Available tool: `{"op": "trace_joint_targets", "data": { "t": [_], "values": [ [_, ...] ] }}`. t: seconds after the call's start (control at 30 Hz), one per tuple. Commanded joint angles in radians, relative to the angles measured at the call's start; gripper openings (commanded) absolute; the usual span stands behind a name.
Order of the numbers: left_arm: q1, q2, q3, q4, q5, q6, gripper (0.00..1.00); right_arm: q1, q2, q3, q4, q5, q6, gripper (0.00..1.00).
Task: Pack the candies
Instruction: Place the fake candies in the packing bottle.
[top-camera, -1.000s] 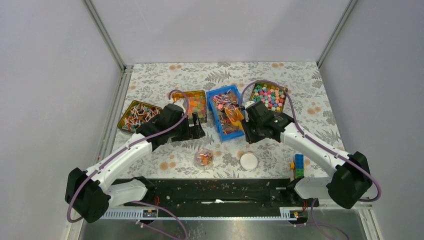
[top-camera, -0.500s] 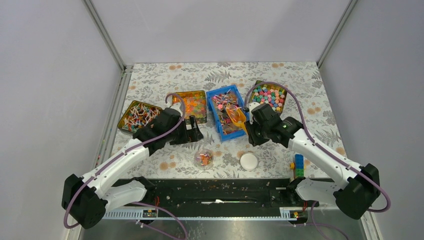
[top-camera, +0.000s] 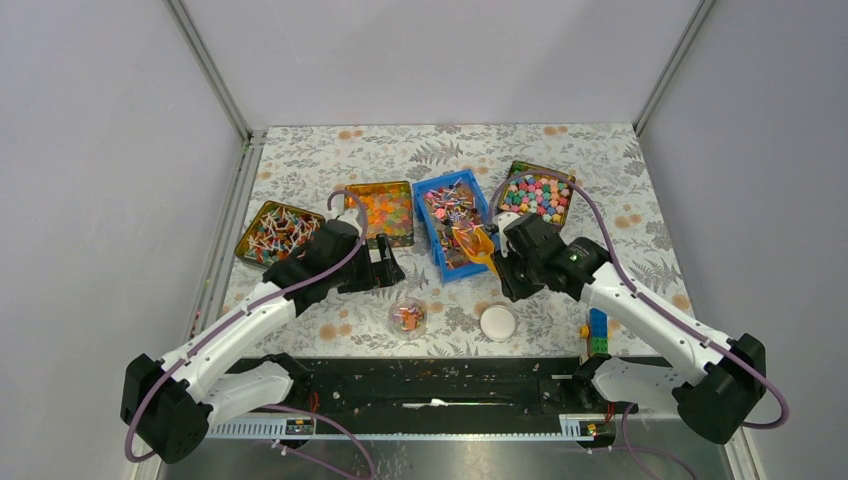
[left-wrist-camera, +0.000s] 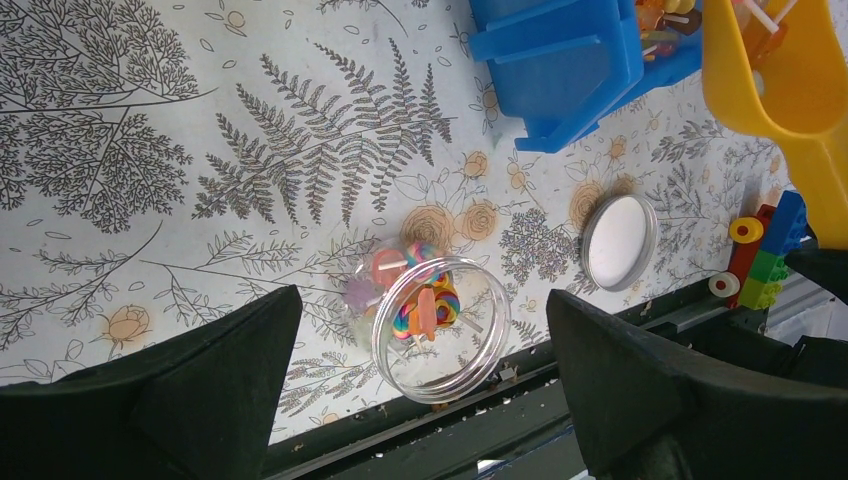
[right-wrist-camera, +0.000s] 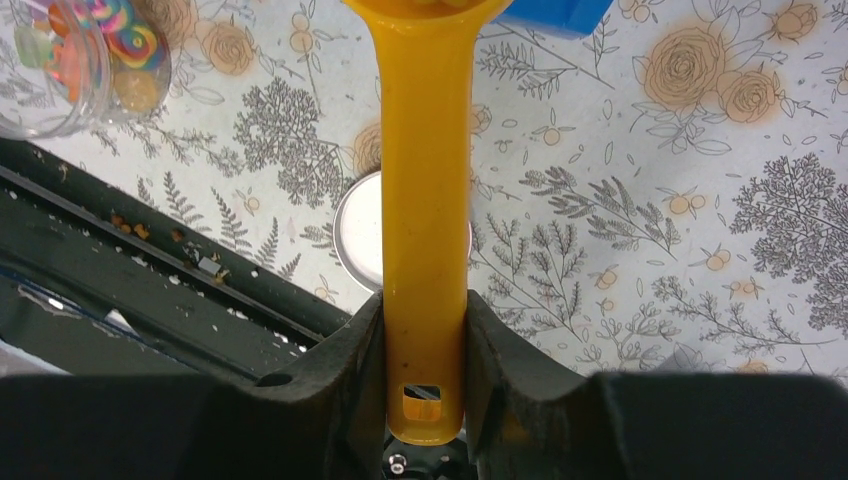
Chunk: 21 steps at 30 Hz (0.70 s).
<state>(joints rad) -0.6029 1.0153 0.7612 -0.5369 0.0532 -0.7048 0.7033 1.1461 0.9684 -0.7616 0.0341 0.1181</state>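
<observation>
Gripping a yellow scoop (right-wrist-camera: 424, 200) above the candies (top-camera: 450, 215) is the right end effector (right-wrist-camera: 424, 330). The left end effector (left-wrist-camera: 415, 310) stands wide above a jar (left-wrist-camera: 440, 335).

**Bench (top-camera: 320, 160) count**

One blue bin (left-wrist-camera: 555, 70) holds candies (top-camera: 450, 205) too many to count. Three metal tins (top-camera: 545, 170) flank it: two left, one right. One yellow scoop (top-camera: 472, 241) hangs over its near end; in front, one clear jar (top-camera: 407, 316), one white lid (top-camera: 497, 322), one brick stack (top-camera: 597, 330).
</observation>
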Motion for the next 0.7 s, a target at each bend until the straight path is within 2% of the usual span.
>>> {"op": "trace_joint_targets", "data": {
  "t": [0.0,0.67],
  "values": [
    [-0.001,-0.033,-0.003,0.034,-0.022,0.003,0.97,0.024,-0.051,0.065,-0.042,0.001,-0.033,0.0],
    [-0.001,-0.074,-0.017,0.043,-0.029,0.005,0.97,0.085,-0.125,0.083,-0.122,-0.007,-0.052,0.0]
  ]
}}
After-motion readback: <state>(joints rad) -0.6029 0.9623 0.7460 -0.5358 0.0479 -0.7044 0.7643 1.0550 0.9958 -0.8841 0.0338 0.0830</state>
